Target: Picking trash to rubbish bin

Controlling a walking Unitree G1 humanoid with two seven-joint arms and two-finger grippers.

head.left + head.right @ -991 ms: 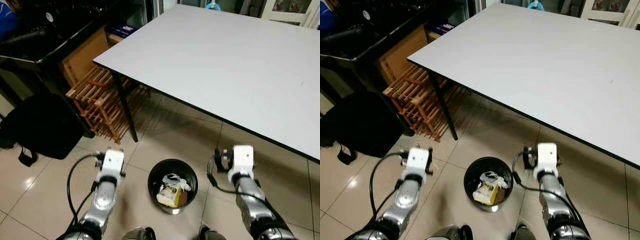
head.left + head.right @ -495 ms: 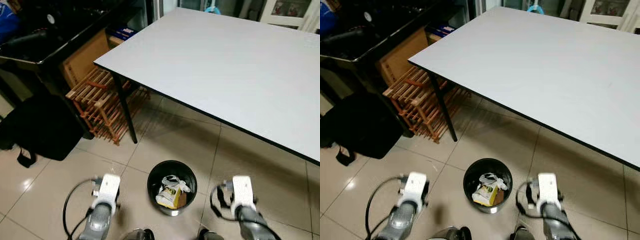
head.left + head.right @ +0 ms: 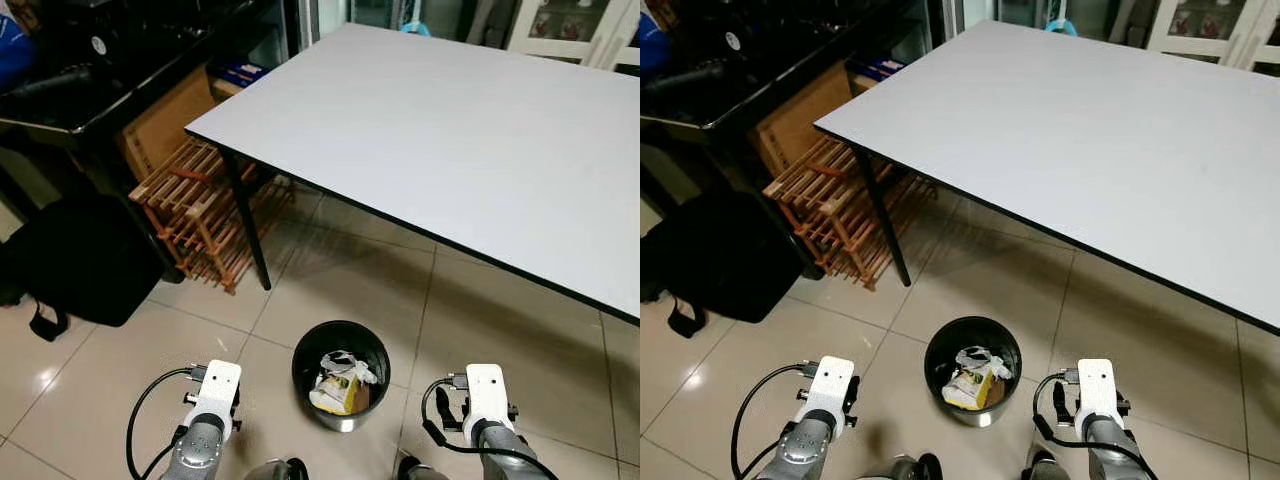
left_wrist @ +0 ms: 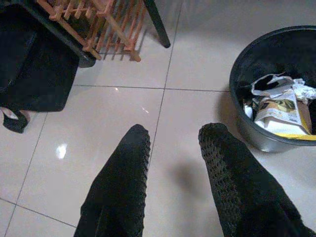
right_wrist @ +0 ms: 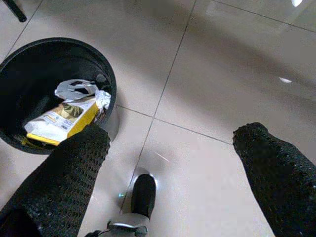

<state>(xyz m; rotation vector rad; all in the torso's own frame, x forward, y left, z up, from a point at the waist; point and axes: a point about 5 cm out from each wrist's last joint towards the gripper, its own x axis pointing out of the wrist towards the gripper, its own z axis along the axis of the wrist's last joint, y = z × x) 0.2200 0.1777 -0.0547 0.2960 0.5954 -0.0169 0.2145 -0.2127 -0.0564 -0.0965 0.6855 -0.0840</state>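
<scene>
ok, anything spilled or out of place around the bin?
Nothing stands out. The rubbish bin stands upright on the tiled floor, with the trash inside it. Both grippers are open and hold nothing.

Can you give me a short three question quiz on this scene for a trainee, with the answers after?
1. True or false: the black rubbish bin stands on the floor between the left gripper and the right gripper.
2. What lies in the bin? A) a yellow packet and crumpled white trash B) only water C) a shoe
3. Fill in: both grippers are ____ and hold nothing.

Key: 1 true; 2 A; 3 open
</scene>
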